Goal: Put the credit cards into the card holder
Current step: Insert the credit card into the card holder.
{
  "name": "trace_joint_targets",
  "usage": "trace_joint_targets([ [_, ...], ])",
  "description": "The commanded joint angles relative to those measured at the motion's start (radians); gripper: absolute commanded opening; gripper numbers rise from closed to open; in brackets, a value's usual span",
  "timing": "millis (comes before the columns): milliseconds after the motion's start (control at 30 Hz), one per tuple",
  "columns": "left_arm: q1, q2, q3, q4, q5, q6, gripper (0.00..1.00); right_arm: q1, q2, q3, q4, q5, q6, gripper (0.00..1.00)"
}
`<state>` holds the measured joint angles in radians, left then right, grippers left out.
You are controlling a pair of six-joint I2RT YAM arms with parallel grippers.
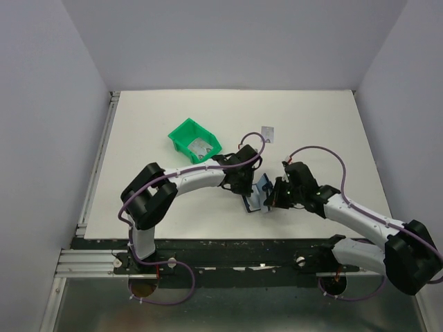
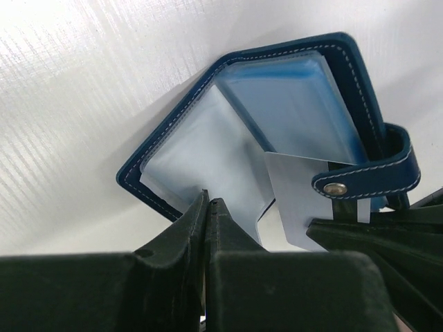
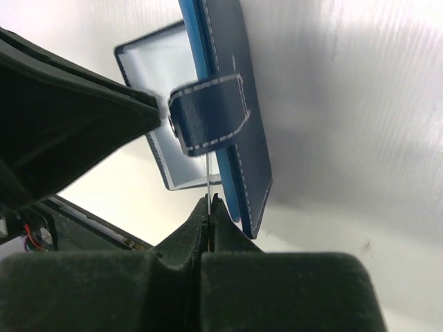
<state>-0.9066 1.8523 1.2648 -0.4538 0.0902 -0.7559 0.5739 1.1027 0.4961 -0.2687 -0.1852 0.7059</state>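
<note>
Navy card holder (image 2: 291, 104) pinched in left pincer (image 2: 208, 206); right pincer (image 3: 208, 205) clamps card (image 2: 297, 200).

Left arm (image 1: 201, 178), right arm (image 1: 356, 216): white links, bulky black joint housings. One purple cable (image 1: 315, 146) loops along each arm and coils under its base (image 1: 143, 257). Left gripper (image 2: 208, 205), right gripper (image 3: 208, 205): matte black. Fingers (image 2: 187, 238) are wedge-shaped and taper to thin tips. Their surface is faintly grainy, with no markings visible.
</note>
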Motion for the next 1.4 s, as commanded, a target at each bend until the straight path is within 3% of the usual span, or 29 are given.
trace_joint_targets([
  [0, -0.002, 0.019, 0.008, 0.01, 0.019, 0.015, 0.11, -0.005, 0.039, 0.059, -0.033, -0.014, -0.043, 0.0],
  [700, -0.041, 0.107, 0.058, 0.032, 0.071, 0.036, 0.1, -0.029, 0.14, 0.183, -0.086, 0.013, -0.108, 0.0],
  [1367, -0.041, 0.13, 0.039, 0.04, 0.079, 0.047, 0.11, -0.132, 0.08, 0.187, -0.124, 0.03, -0.148, 0.0],
])
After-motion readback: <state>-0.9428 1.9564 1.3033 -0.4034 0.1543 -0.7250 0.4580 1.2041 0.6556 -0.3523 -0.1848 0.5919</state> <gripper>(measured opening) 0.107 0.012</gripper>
